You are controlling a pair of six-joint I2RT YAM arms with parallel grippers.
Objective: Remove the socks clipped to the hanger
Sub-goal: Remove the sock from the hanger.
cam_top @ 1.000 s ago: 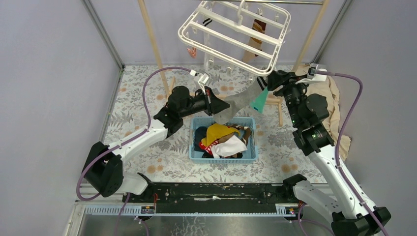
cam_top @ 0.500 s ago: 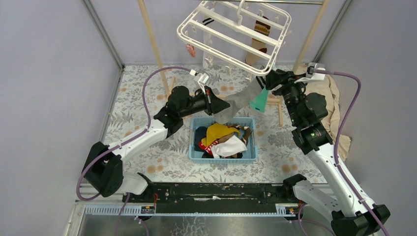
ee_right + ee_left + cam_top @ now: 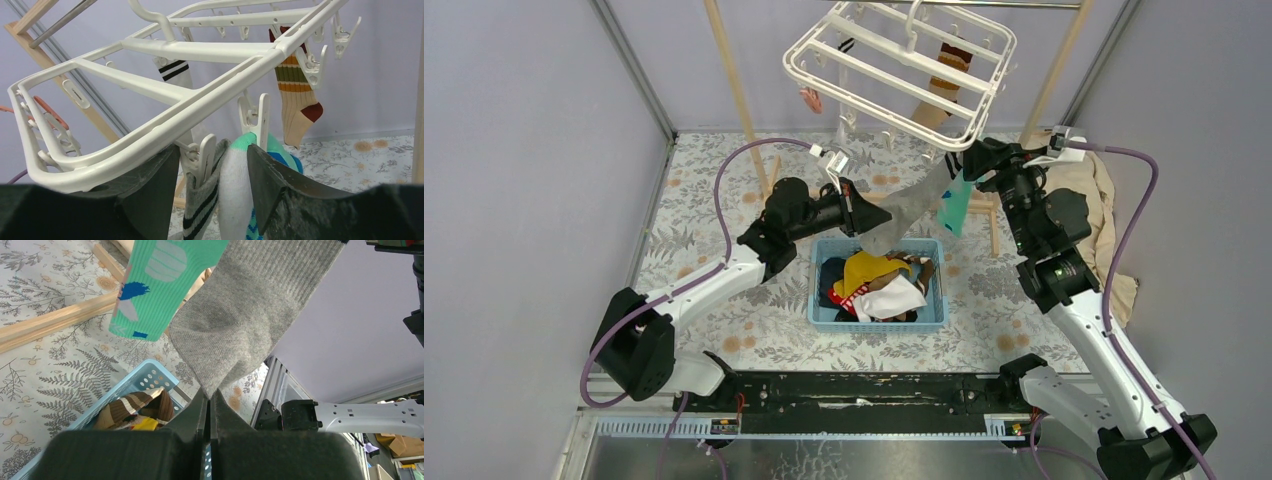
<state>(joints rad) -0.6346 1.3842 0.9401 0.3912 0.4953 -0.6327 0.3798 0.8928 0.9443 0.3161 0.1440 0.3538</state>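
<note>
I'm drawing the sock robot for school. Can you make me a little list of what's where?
left gripper: shut on the toe of the grey sock
grey sock: stretched up to a corner of the hanger
right gripper: open, jaws either side of a clip and the top of the teal sock
hanger: white, tilted
also clipped: striped sock, white sock
basket: blue, holds loose socks

A pale blue plastic basket (image 3: 876, 322) sits at centre frame on a floral-print table cover (image 3: 714, 210). Pale wooden rack poles (image 3: 736, 90) rise toward the upper edge, and a beige cloth (image 3: 1102, 190) lies crumpled at right, beside grey walls.
</note>
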